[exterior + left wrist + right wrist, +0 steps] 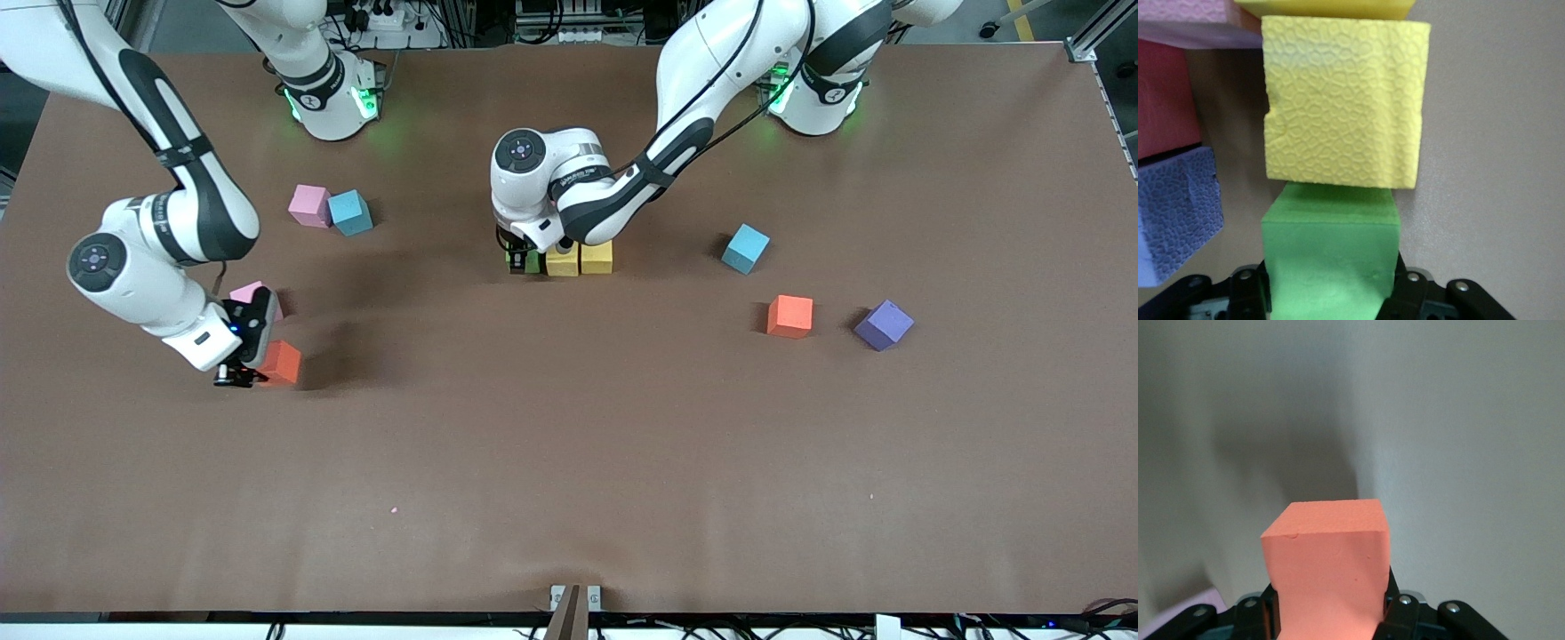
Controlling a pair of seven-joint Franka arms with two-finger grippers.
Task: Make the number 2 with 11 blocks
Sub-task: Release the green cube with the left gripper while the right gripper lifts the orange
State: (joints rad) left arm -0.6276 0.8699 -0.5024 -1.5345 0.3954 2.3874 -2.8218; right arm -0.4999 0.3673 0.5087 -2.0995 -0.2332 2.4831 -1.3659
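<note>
My left gripper (524, 260) (1329, 288) is shut on a green block (533, 263) (1329, 250), low at the end of a row of two yellow blocks (562, 260) (1345, 107). Beside that row the left wrist view shows a red block (1165, 100) and a purple block (1175, 213); the arm hides them in the front view. Toward the right arm's end of the table, my right gripper (242, 373) (1330, 608) is shut on an orange block (283, 363) (1328, 567). A pink block (252, 292) peeks out beside that hand.
A pink block (309, 205) and a light-blue cube (350, 212) touch near the right arm's base. Toward the left arm's end of the table lie another light-blue cube (745, 248), an orange block (790, 316) and a purple block (884, 324).
</note>
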